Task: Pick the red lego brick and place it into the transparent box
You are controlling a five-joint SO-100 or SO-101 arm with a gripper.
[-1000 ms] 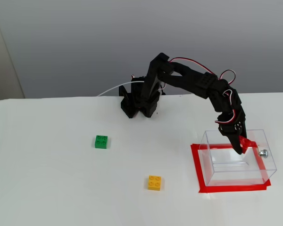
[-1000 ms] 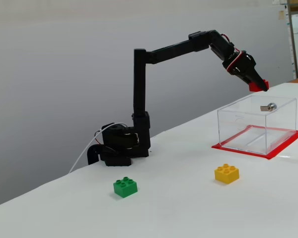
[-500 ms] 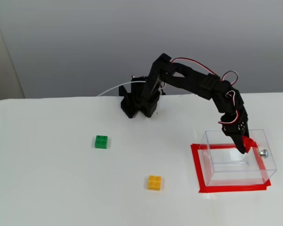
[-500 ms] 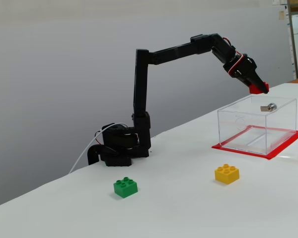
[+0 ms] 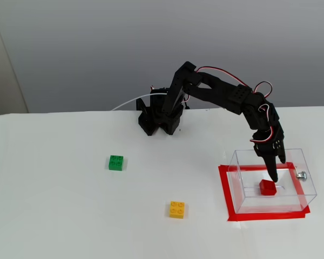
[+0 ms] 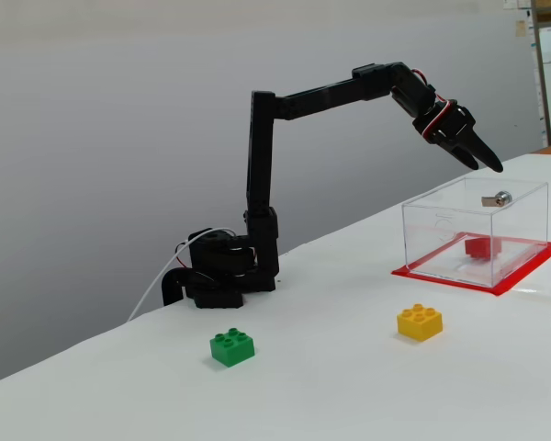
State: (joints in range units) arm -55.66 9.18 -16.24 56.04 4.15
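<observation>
The red lego brick (image 5: 268,187) lies on the floor of the transparent box (image 5: 238,162), free of the gripper; in the other fixed view it shows through the clear wall (image 6: 478,246) of the box (image 6: 432,230). My gripper (image 5: 278,168) hangs above the box's open top, fingers pointing down, slightly apart and empty. In the side-on fixed view the gripper (image 6: 487,166) is clearly above the box rim, not inside it.
The box stands inside a red tape rectangle (image 5: 264,217) and has a small silver knob (image 5: 301,174) on one side. A yellow brick (image 5: 177,209) and a green brick (image 5: 116,162) lie on the white table. The arm's base (image 5: 159,118) is at the back.
</observation>
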